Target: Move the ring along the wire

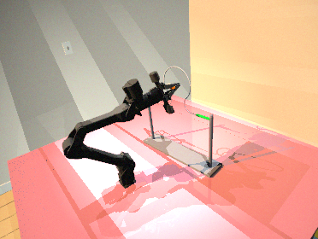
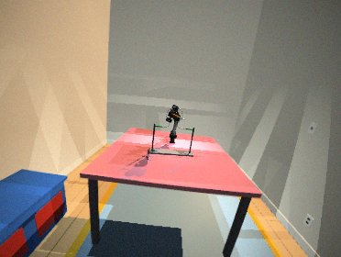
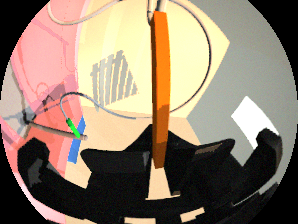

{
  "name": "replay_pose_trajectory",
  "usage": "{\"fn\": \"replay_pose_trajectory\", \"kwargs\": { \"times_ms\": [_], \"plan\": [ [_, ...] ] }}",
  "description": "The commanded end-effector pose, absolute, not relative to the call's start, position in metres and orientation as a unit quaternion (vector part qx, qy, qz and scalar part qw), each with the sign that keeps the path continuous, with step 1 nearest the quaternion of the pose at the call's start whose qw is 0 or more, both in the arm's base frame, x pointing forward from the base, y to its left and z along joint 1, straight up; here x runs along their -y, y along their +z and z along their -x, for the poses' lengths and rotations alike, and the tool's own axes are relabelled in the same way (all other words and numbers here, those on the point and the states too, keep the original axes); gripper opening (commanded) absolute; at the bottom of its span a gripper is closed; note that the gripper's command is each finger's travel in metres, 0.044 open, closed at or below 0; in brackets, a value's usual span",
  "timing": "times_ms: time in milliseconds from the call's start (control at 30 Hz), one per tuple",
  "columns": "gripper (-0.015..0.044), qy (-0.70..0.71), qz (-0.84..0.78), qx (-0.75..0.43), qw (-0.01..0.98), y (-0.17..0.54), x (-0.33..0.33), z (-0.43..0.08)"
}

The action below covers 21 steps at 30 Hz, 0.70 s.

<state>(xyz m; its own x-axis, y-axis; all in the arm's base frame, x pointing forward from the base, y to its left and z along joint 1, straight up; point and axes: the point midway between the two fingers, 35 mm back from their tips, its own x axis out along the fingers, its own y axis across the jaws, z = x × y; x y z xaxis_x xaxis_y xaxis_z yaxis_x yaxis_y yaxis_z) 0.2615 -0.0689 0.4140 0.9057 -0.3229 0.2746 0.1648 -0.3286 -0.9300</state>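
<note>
My gripper [image 1: 175, 86] [image 3: 153, 127] is shut on the orange handle [image 1: 173, 88] [image 2: 174, 115] [image 3: 160, 75], high above the table beside the wire's tall middle loop. Only a bit of the ring [image 3: 156, 6] shows at the wrist view's top edge; whether the wire passes through it, or touches it, cannot be told. The thin grey wire [image 1: 190, 81] [image 3: 210, 55] arches up and curls down to a green part [image 1: 203, 116] [image 2: 159, 126] [image 3: 73, 128] at one post [image 1: 210, 141] [image 2: 153, 139]. The other green part [image 2: 189, 128] joins the other post [image 1: 151, 124] [image 2: 192, 141]; the arm hides it in the top view.
Both posts stand on a flat grey base [image 1: 175, 149] [image 2: 171, 152] on the red table [image 1: 38, 188] [image 2: 215, 179]. The wire's loop lies close around the gripper in the exterior view. A blue and red cabinet [image 2: 32, 184] stands off to the table's left there.
</note>
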Motion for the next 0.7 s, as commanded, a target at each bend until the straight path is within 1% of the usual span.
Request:
{"fn": "replay_pose_trajectory", "kwargs": {
  "times_ms": [0,667],
  "plan": [
    [-0.015,-0.214,0.8,-0.043,0.559,0.4148,0.0682,-0.2615],
    [-0.015,-0.231,0.857,-0.011,0.461,0.4211,0.0654,-0.2611]
  ]
}}
